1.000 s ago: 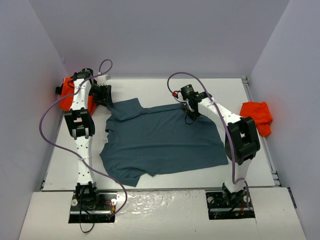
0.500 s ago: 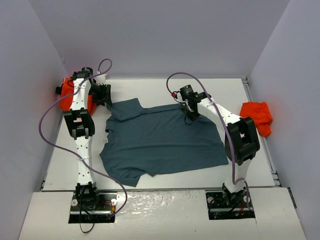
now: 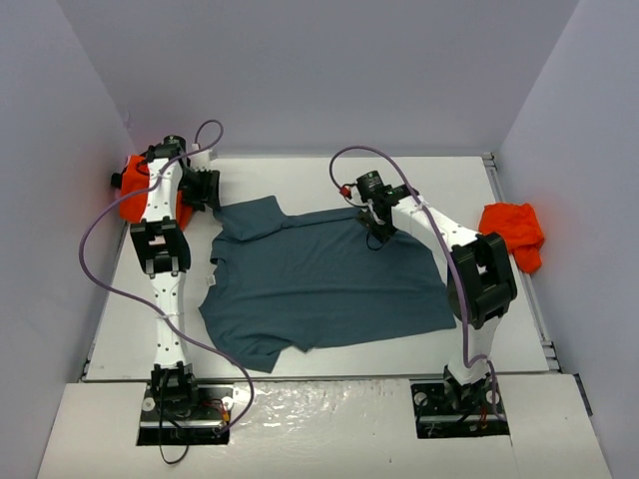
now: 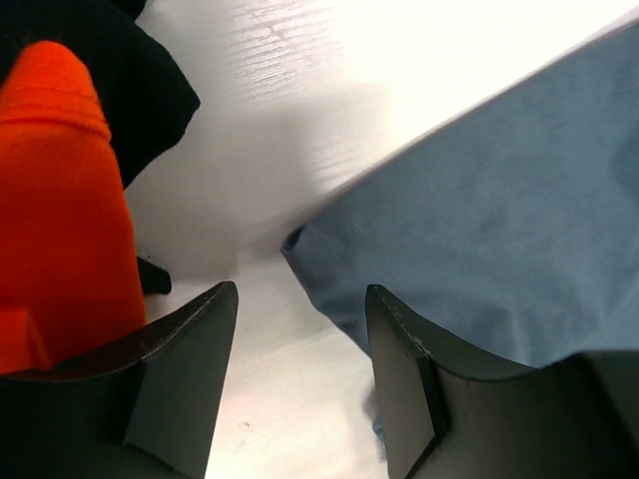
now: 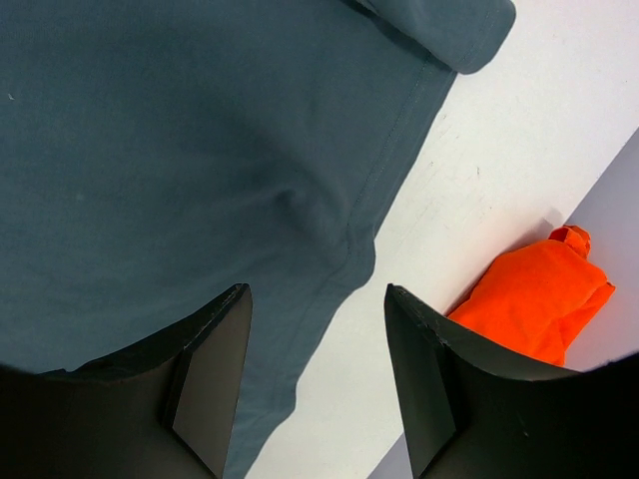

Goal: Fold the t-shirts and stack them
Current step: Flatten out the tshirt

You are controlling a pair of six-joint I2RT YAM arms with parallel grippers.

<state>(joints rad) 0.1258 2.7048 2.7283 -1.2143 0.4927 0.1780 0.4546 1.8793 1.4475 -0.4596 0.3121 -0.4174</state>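
Observation:
A slate-blue t-shirt (image 3: 319,279) lies spread flat mid-table, collar to the left. My left gripper (image 3: 210,192) hovers open at the corner of the shirt's far sleeve (image 4: 479,220), which lies just ahead of the gap between its tips (image 4: 300,289). My right gripper (image 3: 376,230) is open over the shirt's right edge (image 5: 359,239), with cloth and bare table between its fingers (image 5: 316,289). One orange t-shirt (image 3: 128,198) is bunched at the back left, with a black t-shirt (image 4: 150,80) beside it. Another orange t-shirt (image 3: 514,235) lies crumpled at the right.
The white table (image 3: 300,178) is boxed in by grey walls on three sides. The left orange pile (image 5: 534,299) rests against the left wall. Purple cables loop above both arms. Bare table runs along the back edge behind the blue shirt.
Both grippers have crept slightly. The blue shirt and the piles lie as before.

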